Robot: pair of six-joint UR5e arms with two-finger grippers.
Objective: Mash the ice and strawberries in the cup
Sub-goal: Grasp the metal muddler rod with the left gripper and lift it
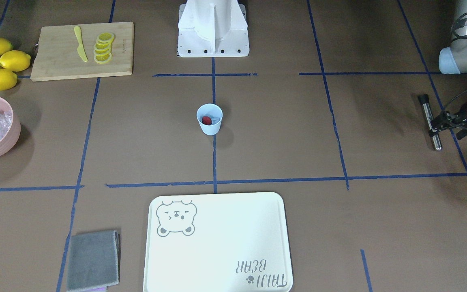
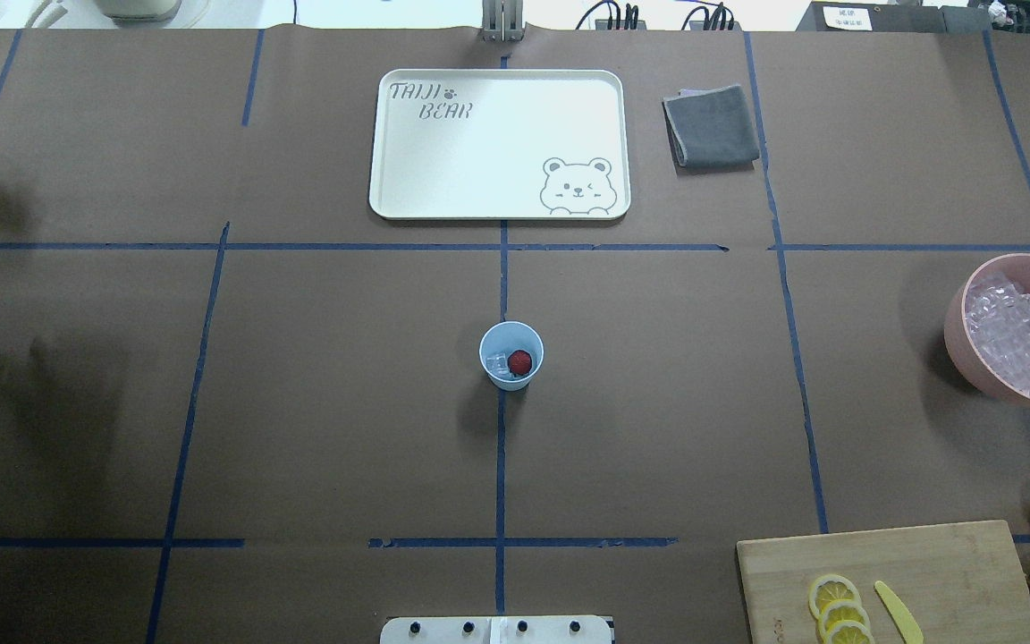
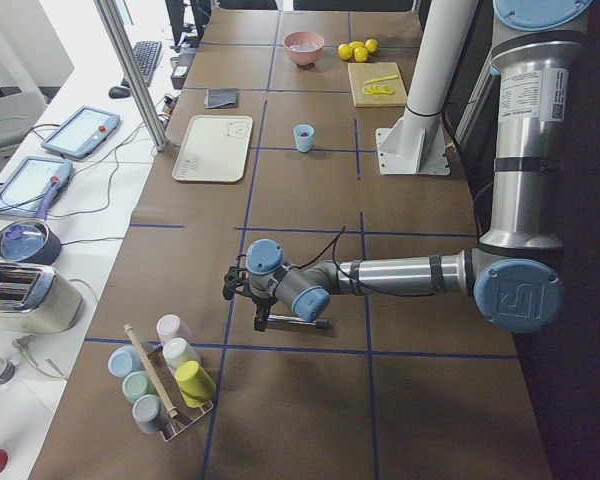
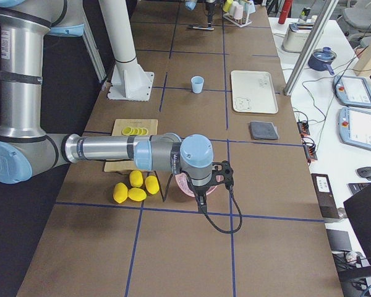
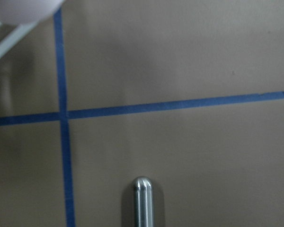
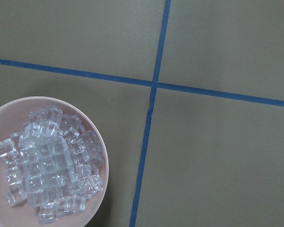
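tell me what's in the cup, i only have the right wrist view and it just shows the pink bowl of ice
observer: The cup at the table's middle holds one strawberry beside some ice.
operator: is anything holding a masher
observer: The left gripper is open above a metal rod, far out to the robot's left.
operator: anything close to the cup
observer: No, it stands alone. The tray lies beyond it, with nothing on it.

Overhead and front views face oppositely, sharing cup [image 2: 510, 356] — wrists close.
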